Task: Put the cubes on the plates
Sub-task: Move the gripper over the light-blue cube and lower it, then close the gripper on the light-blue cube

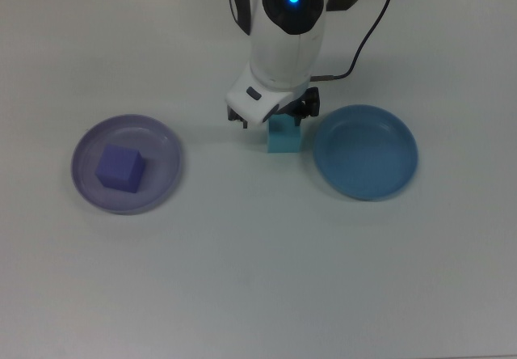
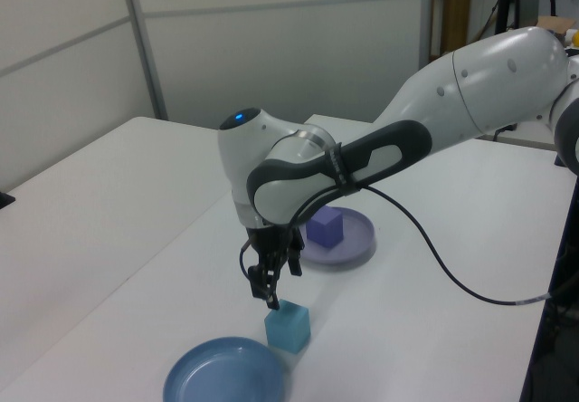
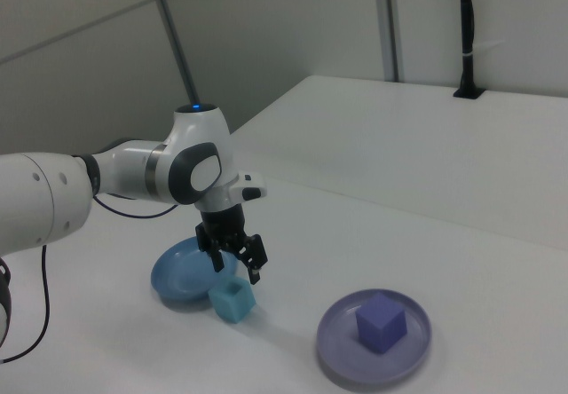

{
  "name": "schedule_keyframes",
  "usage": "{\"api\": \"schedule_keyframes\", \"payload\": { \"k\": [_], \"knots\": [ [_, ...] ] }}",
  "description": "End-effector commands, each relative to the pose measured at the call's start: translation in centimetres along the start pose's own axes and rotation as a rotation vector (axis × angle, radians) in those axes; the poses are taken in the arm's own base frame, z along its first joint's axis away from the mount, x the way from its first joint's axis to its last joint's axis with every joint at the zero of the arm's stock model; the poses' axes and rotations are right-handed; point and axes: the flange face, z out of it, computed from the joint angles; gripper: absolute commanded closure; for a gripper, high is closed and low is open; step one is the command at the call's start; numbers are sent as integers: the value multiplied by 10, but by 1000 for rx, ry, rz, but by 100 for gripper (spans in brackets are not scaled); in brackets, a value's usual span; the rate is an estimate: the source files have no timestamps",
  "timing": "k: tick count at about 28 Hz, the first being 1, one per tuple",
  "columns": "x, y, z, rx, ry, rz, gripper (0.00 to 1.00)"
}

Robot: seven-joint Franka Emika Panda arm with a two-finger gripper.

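Observation:
The purple-blue cube (image 1: 119, 169) (image 2: 325, 227) (image 3: 382, 321) rests on the lavender plate (image 1: 164, 155) (image 2: 358, 240) (image 3: 342, 351), at the top view's left. Between the two plates, the cyan cube (image 1: 284, 140) (image 2: 288, 326) (image 3: 232, 301) sits on the table, just beside the blue plate (image 1: 365, 151) (image 2: 222, 373) (image 3: 177, 277), which holds nothing. My gripper (image 1: 275, 117) (image 2: 272, 286) (image 3: 238, 258) hangs open just above the cyan cube, its fingers spread and apart from it. In the top view the arm hides the cube's far edge.
A black cable (image 1: 367, 27) (image 2: 452, 280) trails from the wrist across the white table (image 1: 258, 278). Grey wall panels (image 2: 271, 40) stand behind the table in the left view.

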Motion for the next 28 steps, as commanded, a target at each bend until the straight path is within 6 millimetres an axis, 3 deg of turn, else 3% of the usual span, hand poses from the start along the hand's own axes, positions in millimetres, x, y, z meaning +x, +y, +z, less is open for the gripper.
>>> {"api": "schedule_keyframes", "payload": {
  "k": [1,8,14,15,16,18,19,23,28],
  "knots": [
    [-5,-12,12,-10,-25,-13,0],
    [-9,-29,23,-35,-35,-39,0],
    [-3,-36,49,-91,-29,-33,0],
    [-1,-34,51,-97,-26,-23,4],
    [-1,-34,53,-104,-24,-15,15],
    [0,-34,54,-108,-21,17,39],
    [0,-33,54,-107,-19,38,60],
    [0,-30,50,-108,-16,45,100],
    [1,-17,24,-108,14,65,100]
  ]
}}
